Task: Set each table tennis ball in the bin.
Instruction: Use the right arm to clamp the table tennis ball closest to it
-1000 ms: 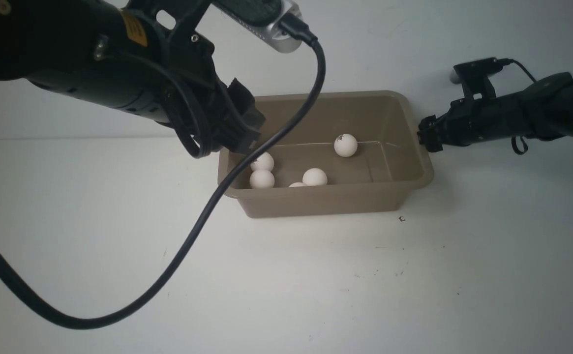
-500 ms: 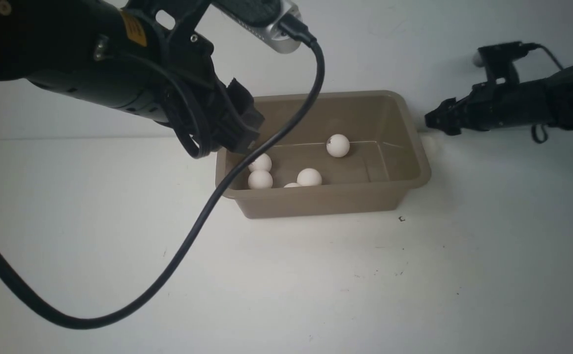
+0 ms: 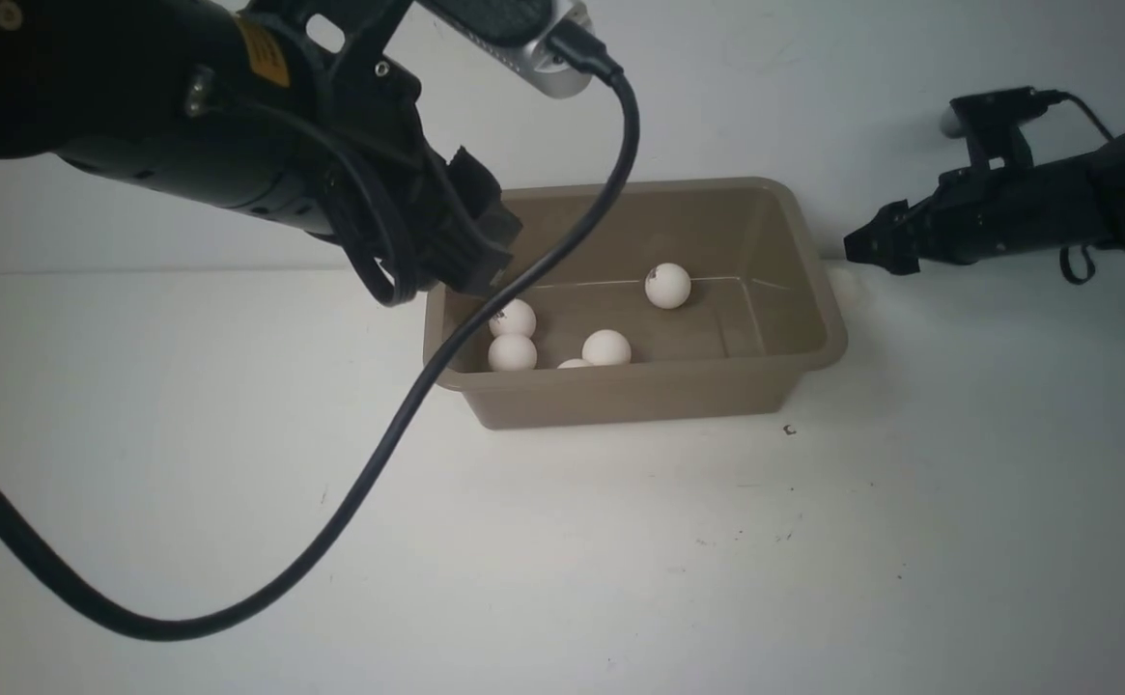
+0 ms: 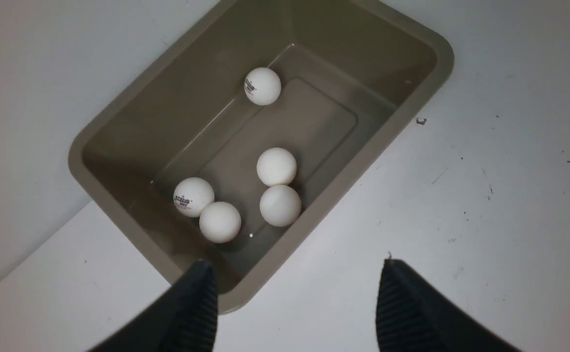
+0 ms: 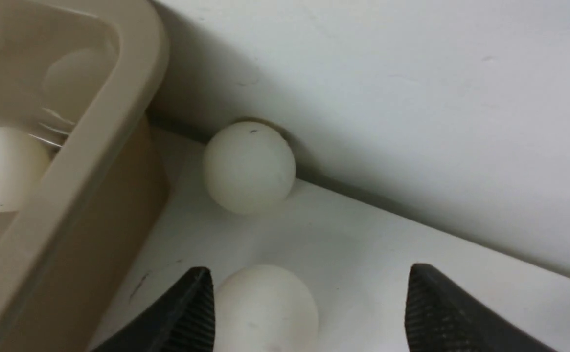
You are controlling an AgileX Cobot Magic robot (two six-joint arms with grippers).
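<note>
Five matte white table tennis balls [image 4: 276, 166] lay in the taupe rectangular plastic bin [image 3: 620, 398]; left gripper [image 4: 294, 274] spread, empty; right gripper [image 5: 309, 274] spread short of two outside balls [image 5: 249, 166].

The bin [image 3: 639, 398] is a plain taupe with no pattern, darker on its shaded inner walls. The table tennis balls [image 4: 276, 166] are matte white. Two of them, the lone ball [image 4: 262, 86] and a paired ball [image 4: 193, 196], bear a small dark printed logo (too fine to read). The outside ball [image 5: 248, 167] is the same white with a tiny dark fleck. The table [image 3: 234, 463] is white, speckled with small dark marks, and the wall [image 3: 765, 87] is pale grey-white. The left arm [image 3: 137, 106] is black with a yellow-orange label [image 3: 263, 53], a silver camera housing [image 3: 550, 72] and a black cable [image 3: 407, 415]. The left gripper [image 4: 295, 266] and right gripper [image 5: 309, 269] are black, finely ribbed.
</note>
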